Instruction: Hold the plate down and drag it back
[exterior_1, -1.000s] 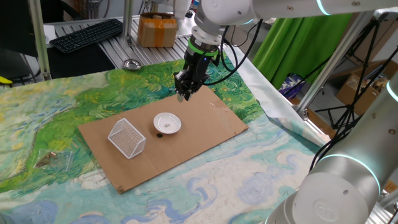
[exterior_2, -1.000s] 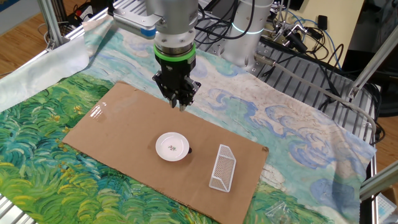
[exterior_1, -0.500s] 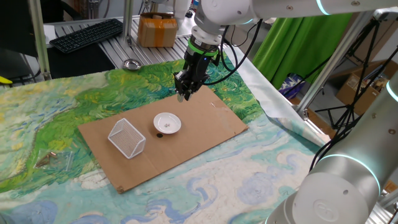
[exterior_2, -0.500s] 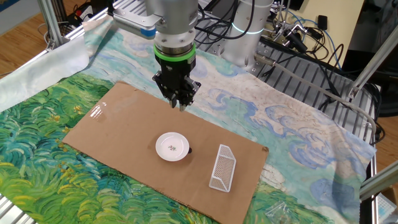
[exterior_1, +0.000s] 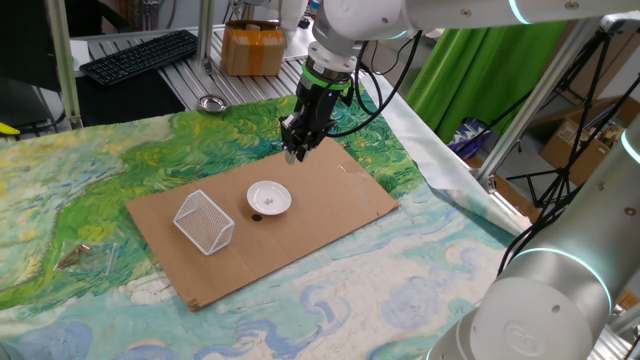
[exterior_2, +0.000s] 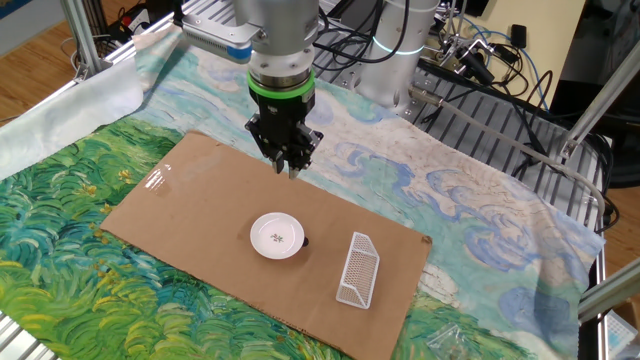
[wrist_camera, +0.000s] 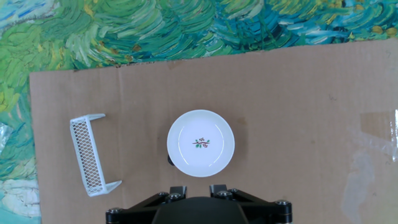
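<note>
Counter (exterior_1: 60, 200) covered by a painted cloth (exterior_2: 60, 210), green swirls on one side, blue and cream on the other. Arm (exterior_1: 370, 20) comes in from above, grey-white with a green ring near the wrist. Flat cardboard sheet (exterior_1: 330, 215) lies on the cloth, brown, one patch of clear tape near an edge (visible in the hand view at right). Keyboard (exterior_1: 140, 52) sits on the metal frame beyond the cloth, well apart from the sheet. Cardboard box (exterior_1: 252, 48) further back on the same frame. Claw (exterior_1: 297, 150) hangs above the far edge of the sheet, clear of everything, pointing down; fingers look pressed together or nearly so in both fixed views, but the hand view shows both tips with a small gap between them. Basket (exterior_1: 205, 222), white wire mesh, lies tipped on its side on the sheet, near the plate but not touching. Plate (exterior_1: 269, 198) rests flat near the middle of the sheet, white, raised rim, small mark at its centre (wrist_camera: 200, 143) (reddish-green sprig in hand view). It lies between the basket and the claw side of the sheet, untouched. Small dark spot at the plate's edge, cannot tell what. Metal bowl (exterior_1: 211, 103) on the frame past the cloth.
</note>
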